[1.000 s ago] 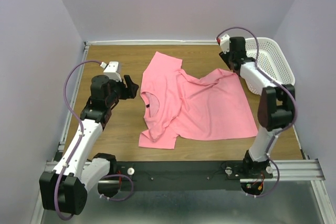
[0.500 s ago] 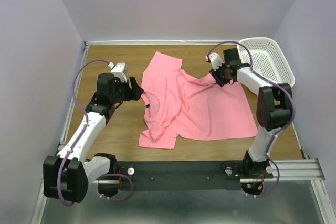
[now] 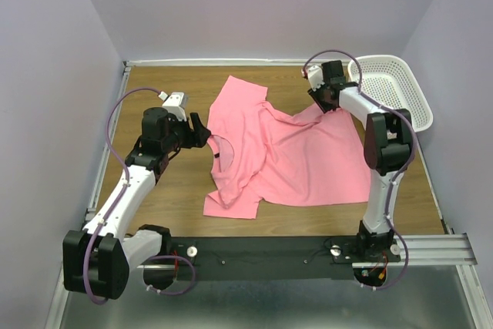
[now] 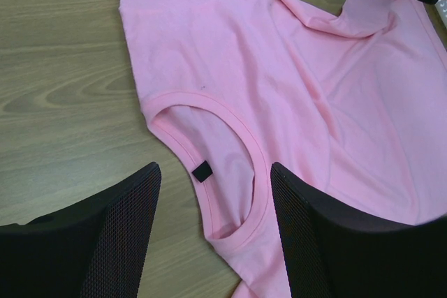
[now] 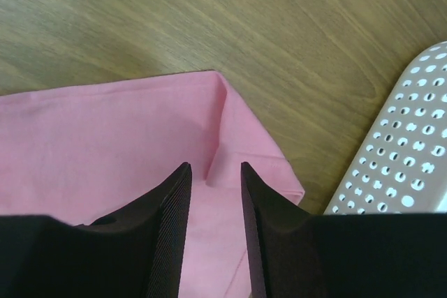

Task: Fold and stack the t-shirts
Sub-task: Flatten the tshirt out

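One salmon-pink t-shirt (image 3: 296,156) lies crumpled and partly folded over itself in the middle of the wooden table, round neck to the left. My left gripper (image 3: 202,132) is open and empty just above the collar (image 4: 241,137); the neck opening with its black label (image 4: 202,171) shows between the jaws (image 4: 213,197). My right gripper (image 3: 322,99) hovers over the shirt's far right corner. Its jaws (image 5: 215,171) stand a narrow gap apart over a small raised fold (image 5: 223,141) and hold nothing.
A white perforated basket (image 3: 400,90) stands at the far right, close to my right arm; its rim shows in the right wrist view (image 5: 412,151). Bare wood (image 3: 162,190) lies left of the shirt and behind it. Walls enclose the table.
My left gripper moved only slightly by the collar, then held still. My right gripper swung left from the basket side and shifted over the shirt's far right corner. The shirt has not moved.
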Robot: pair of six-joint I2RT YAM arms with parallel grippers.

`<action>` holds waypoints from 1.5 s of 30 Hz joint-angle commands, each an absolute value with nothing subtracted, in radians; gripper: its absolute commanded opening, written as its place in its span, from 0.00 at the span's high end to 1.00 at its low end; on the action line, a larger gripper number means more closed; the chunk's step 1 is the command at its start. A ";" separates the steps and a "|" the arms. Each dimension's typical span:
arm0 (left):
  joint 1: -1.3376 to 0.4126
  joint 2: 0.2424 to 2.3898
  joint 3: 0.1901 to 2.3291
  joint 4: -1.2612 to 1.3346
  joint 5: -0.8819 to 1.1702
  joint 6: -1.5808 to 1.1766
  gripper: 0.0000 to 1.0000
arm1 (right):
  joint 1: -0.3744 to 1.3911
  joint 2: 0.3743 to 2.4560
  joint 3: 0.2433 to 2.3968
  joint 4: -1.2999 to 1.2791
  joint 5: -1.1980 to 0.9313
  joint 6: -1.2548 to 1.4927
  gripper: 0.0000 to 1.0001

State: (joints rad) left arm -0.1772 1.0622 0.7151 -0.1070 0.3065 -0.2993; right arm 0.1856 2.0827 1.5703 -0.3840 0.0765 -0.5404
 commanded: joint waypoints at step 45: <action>-0.176 1.409 0.828 -0.117 0.176 -0.371 0.34 | 0.468 1.648 1.212 -0.667 -0.749 -0.781 0.30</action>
State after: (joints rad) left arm -0.1780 1.3350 0.7559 -0.1184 0.2230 -0.3359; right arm 0.3977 1.6756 1.2652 -0.6186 -0.6102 -0.8391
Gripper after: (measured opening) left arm 0.674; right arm 0.723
